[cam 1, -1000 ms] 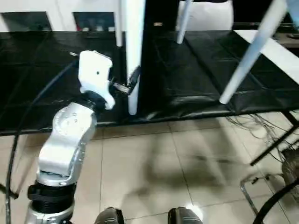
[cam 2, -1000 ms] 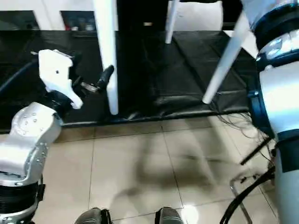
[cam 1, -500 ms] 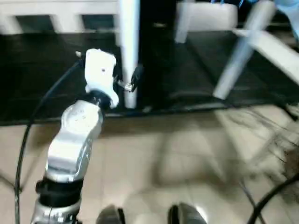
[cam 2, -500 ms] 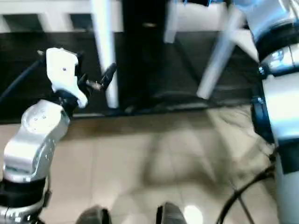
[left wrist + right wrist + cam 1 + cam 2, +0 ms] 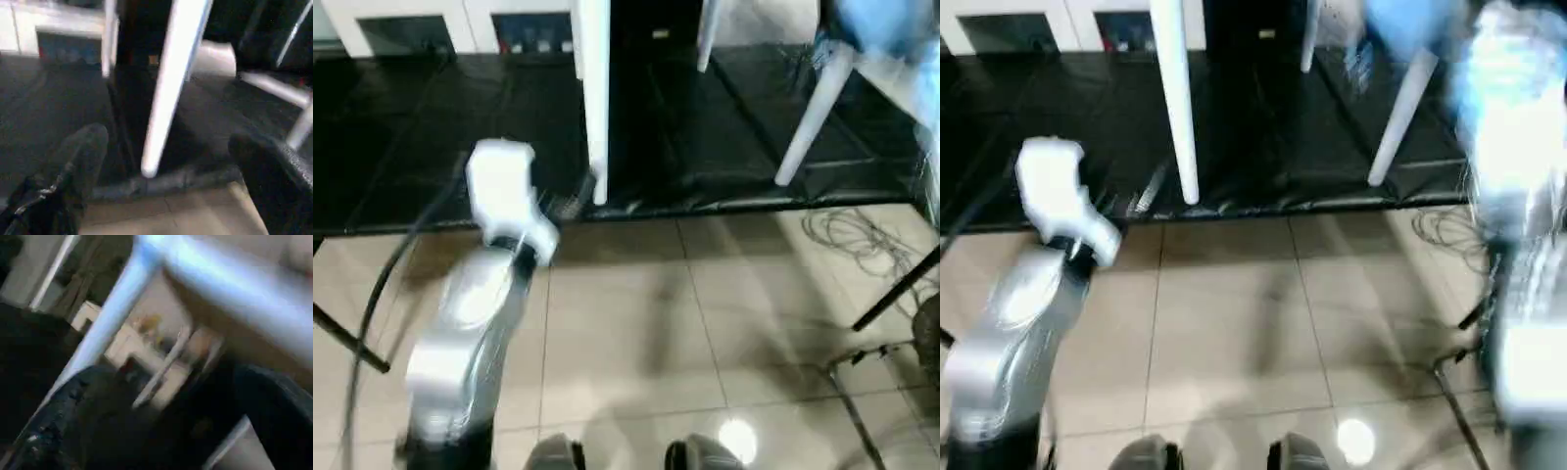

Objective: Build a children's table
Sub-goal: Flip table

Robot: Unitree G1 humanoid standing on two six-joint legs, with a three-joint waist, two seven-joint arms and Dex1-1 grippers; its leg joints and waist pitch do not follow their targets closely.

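Observation:
The children's table is up off the floor, and its white legs stand on the black work table. The nearest leg [image 5: 595, 108] ends at a tip [image 5: 149, 171] just behind that table's front edge. A second leg [image 5: 813, 113] slants down on the right, and a third leg [image 5: 708, 34] shows behind. My left gripper [image 5: 570, 203] is open beside the near leg's tip, its fingers [image 5: 80, 161] spread wide with the leg beyond them, not touching. My right gripper [image 5: 181, 431] is open, raised under a white leg [image 5: 105, 328] and the tabletop's edge [image 5: 234, 279].
The black-covered work table [image 5: 460, 127] runs across the back, with its front edge just past the tiled floor [image 5: 636, 323]. Cables [image 5: 857, 240] and a black metal frame [image 5: 896, 294] lie at the right. Something blurred and blue [image 5: 886, 24] shows at the top right by the tabletop.
The camera has tilted down. My left gripper has dropped from partway up the near leg to beside its tip and come off it. The right arm is blurred with motion.

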